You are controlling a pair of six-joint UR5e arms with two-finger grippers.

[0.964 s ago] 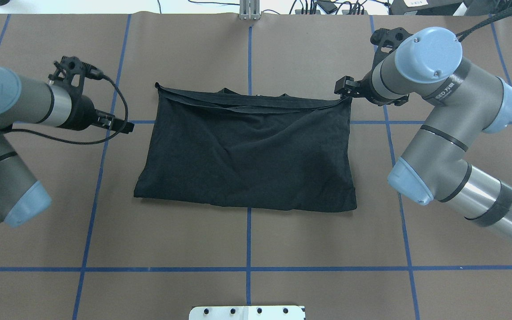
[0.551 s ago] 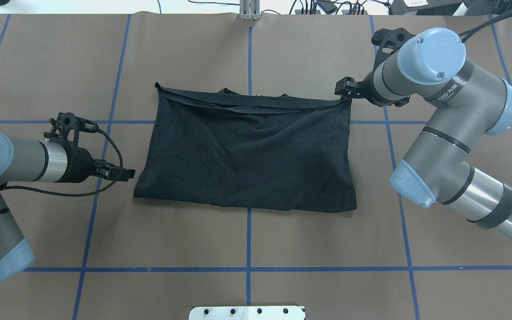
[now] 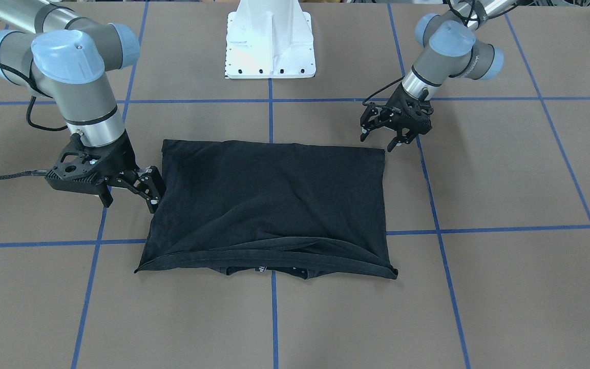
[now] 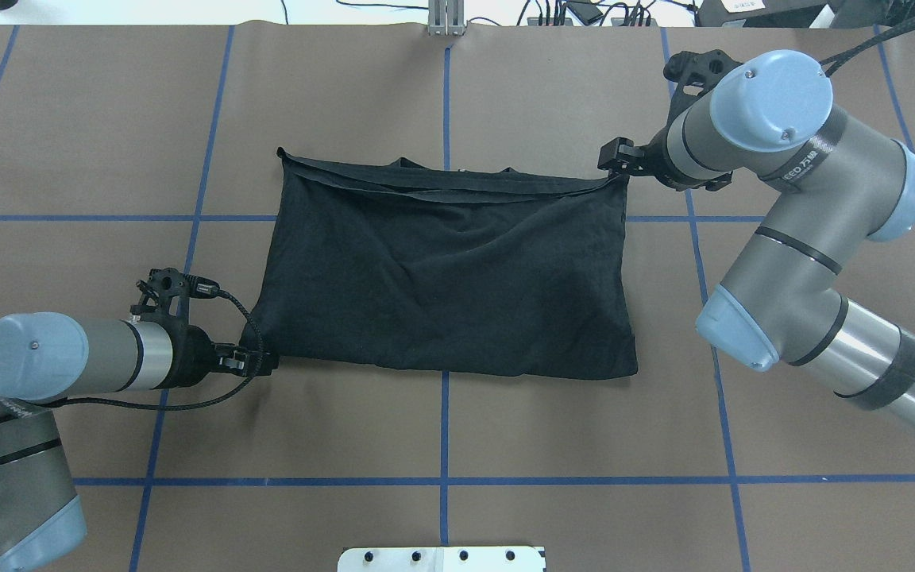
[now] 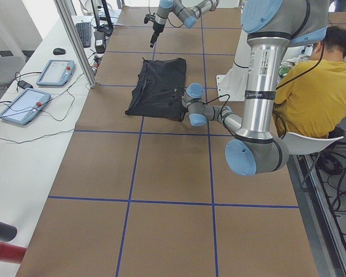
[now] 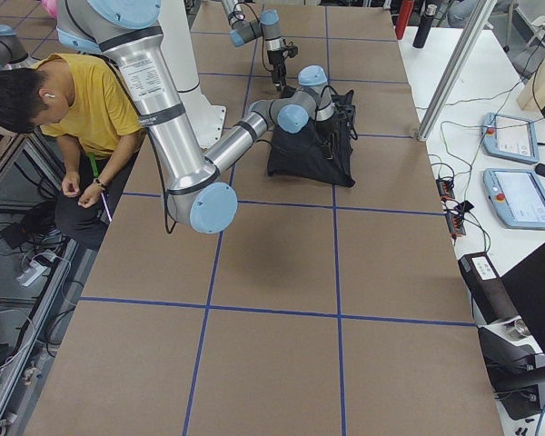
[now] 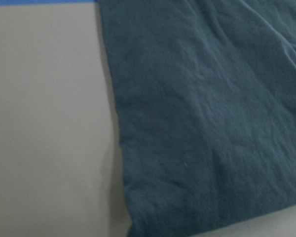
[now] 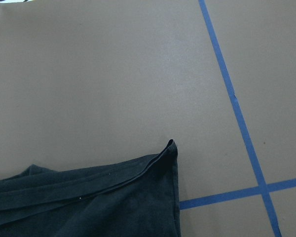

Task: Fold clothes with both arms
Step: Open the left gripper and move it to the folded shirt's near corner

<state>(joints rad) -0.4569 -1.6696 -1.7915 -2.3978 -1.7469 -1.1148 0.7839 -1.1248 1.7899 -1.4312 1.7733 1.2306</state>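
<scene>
Left gripper (image 4: 264, 364) shifts from upper left to lower left of overhead view, now at shirt (image 4: 445, 270) corner, fingers spread. Right gripper (image 3: 130, 201) unmoved, spread. Corner grasp likely next.

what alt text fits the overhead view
A folded black shirt lies on a brown table taped with blue grid lines. The left gripper is at its near left corner, the right gripper at its far right corner.
</scene>
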